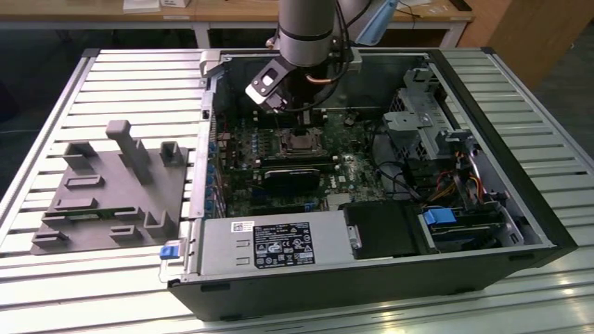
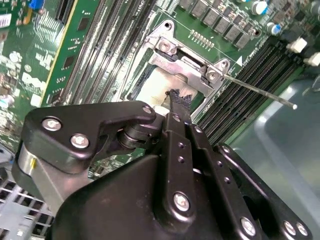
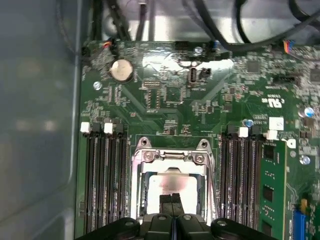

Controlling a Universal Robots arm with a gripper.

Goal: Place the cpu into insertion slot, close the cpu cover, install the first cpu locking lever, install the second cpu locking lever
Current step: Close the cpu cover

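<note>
slatted metal table (image 1: 121,76) bears an open computer case (image 1: 371,285); inside, the gripper (image 3: 171,200), fingers pressed together, meets the cpu (image 3: 162,184), framed by the cpu cover (image 3: 170,156); one lever (image 2: 260,92) sticks out.

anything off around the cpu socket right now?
One locking lever is unlatched, sticking out at an angle over the memory slots beside the cpu cover. The shut gripper hangs over the cpu. Nothing else looks odd.
</note>
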